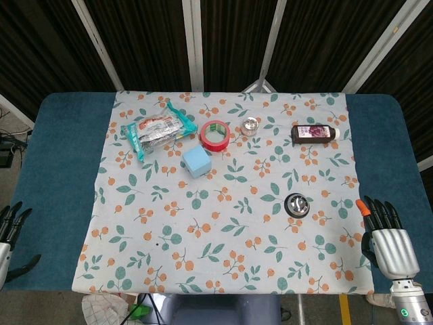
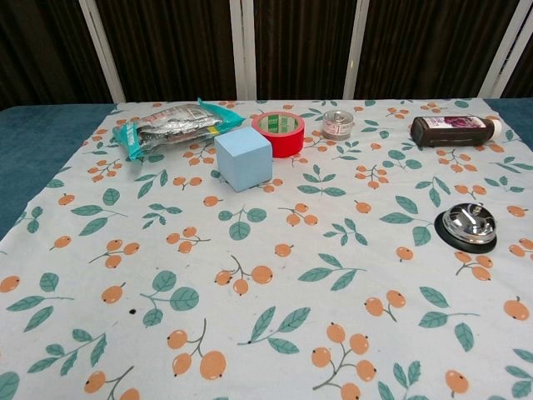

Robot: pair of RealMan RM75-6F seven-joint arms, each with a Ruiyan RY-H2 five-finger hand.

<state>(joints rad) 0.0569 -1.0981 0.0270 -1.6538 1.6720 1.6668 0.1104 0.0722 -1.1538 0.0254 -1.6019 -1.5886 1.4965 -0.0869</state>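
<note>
My right hand hovers at the table's near right edge, palm down, fingers apart, holding nothing; the silver call bell is the closest object, to its left. My left hand shows at the near left edge over the blue table, fingers spread, empty, far from every object. Neither hand appears in the chest view. On the floral cloth lie a light blue cube, a red tape roll and a teal snack packet.
A small clear jar and a dark brown bottle lying on its side sit at the far right of the cloth. Blue table borders the cloth on both sides. Dark curtains stand behind.
</note>
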